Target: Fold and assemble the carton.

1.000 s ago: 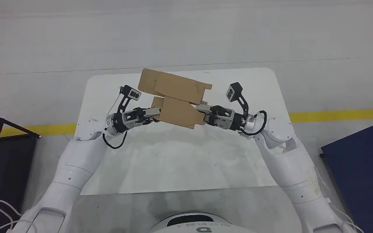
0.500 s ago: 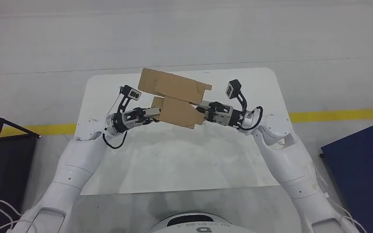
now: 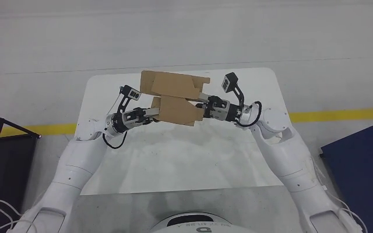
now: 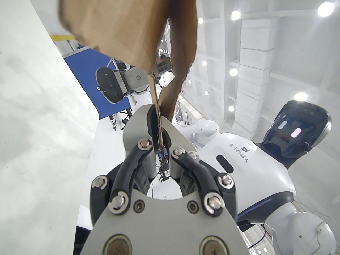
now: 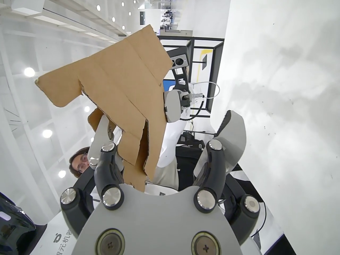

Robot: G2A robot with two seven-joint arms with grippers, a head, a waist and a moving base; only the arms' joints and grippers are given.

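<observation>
Carton (image 3: 173,86) — pinched (left gripper (image 4: 158,124)).

One table (image 3: 175,166). One cardboard carton (image 3: 173,93), up above the table. Two grippers, both above the table too: one left gripper (image 3: 153,112) and one right gripper (image 3: 201,105). Two arms (image 3: 81,157), over the table's near edge.

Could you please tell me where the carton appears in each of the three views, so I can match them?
Top view: carton held over the far half of the table, between the two arms.
Left wrist view: carton edge pinched in the left gripper, its panels spreading beyond.
Right wrist view: carton just ahead of the open right gripper, near one finger.
Shared landmark: the white table.
</observation>
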